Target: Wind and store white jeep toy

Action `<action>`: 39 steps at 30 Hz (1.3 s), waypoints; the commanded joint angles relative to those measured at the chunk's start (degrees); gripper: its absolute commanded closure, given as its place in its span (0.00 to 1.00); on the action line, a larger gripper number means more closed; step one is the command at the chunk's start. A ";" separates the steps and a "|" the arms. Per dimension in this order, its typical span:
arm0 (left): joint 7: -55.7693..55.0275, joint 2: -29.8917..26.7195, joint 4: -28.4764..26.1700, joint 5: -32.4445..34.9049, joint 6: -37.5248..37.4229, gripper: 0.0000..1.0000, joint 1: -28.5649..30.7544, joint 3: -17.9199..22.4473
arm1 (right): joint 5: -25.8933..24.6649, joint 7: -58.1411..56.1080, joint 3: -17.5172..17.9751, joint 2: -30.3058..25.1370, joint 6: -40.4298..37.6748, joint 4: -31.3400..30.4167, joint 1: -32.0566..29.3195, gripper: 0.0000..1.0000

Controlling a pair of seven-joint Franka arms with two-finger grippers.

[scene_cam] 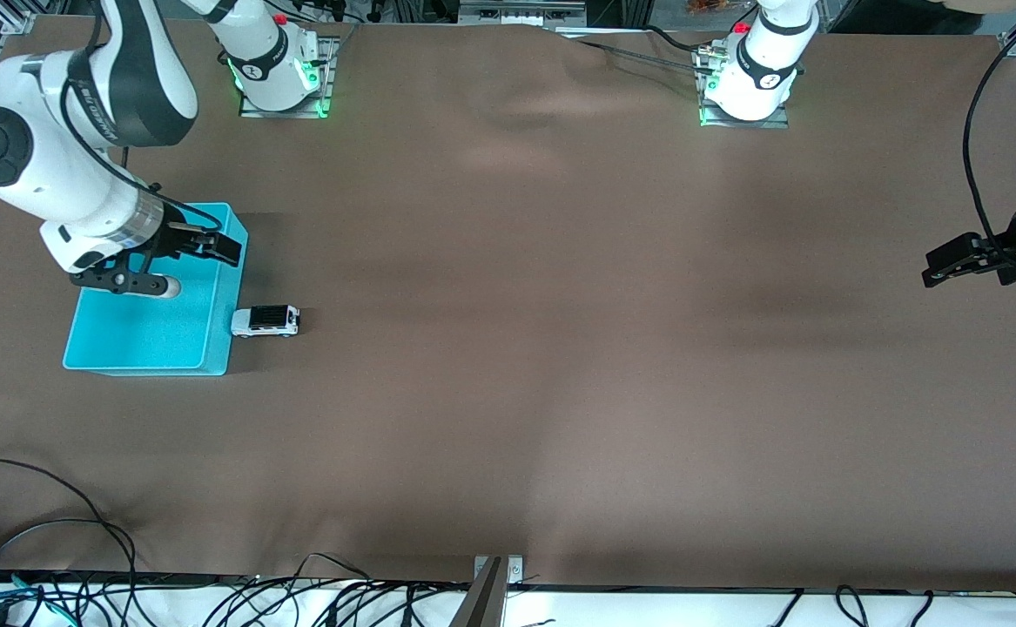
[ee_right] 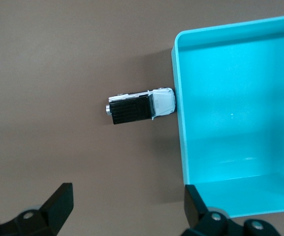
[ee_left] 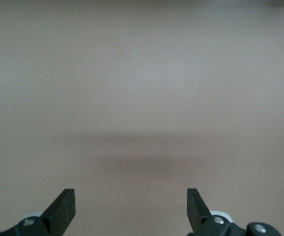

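We judged the job barely begun: the jeep [scene_cam: 265, 320] sat on the table against the bin [scene_cam: 151, 335], not stored. It was small, white, black-roofed. Our right gripper [ee_right: 127, 206] hung wide and empty over the bin; our left gripper [ee_left: 131, 209] waited, wide open.

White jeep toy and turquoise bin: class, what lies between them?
Nothing. In the right wrist view the white jeep toy sits nose against the turquoise bin wall, outside it; any gap is too slim to tell.
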 commanded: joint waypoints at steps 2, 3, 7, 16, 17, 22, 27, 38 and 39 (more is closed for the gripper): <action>1.12 -1.37 -1.16 -1.44 -0.49 0.00 0.43 -0.14 | 0.56 10.17 1.29 -0.27 8.10 -5.72 0.76 0.00; 1.12 -1.37 -1.25 -1.44 -0.49 0.00 0.43 -0.14 | 0.56 11.84 1.47 0.09 9.42 -6.34 0.76 0.00; 1.12 -1.37 -1.25 -1.44 -0.49 0.00 0.43 -0.14 | 0.56 19.48 1.82 1.58 13.12 -7.75 0.85 0.00; 1.12 -1.37 -1.25 -1.44 -0.49 0.00 0.43 -0.14 | 0.21 34.87 1.74 4.74 23.40 -11.97 0.76 0.00; 1.12 -1.37 -1.25 -1.44 -0.49 0.00 0.43 -0.14 | 0.13 36.02 1.65 5.01 24.28 -12.41 0.76 0.00; 1.12 -1.37 -1.25 -1.44 -0.49 0.00 0.43 -0.14 | -0.14 42.25 1.65 7.29 25.08 -12.85 0.67 0.00; 1.12 -1.28 -1.25 -1.44 -0.49 0.00 0.43 -0.14 | -0.49 50.70 1.47 9.67 27.10 -13.29 0.49 0.00; 1.12 -1.36 -1.25 -1.44 -0.49 0.00 0.43 -0.14 | -0.84 53.69 0.16 11.43 34.56 -14.08 -0.03 0.00; 1.12 -1.28 -1.25 -1.44 -0.49 0.00 0.43 -0.14 | -0.84 54.04 0.16 11.51 34.83 -14.08 -0.03 0.00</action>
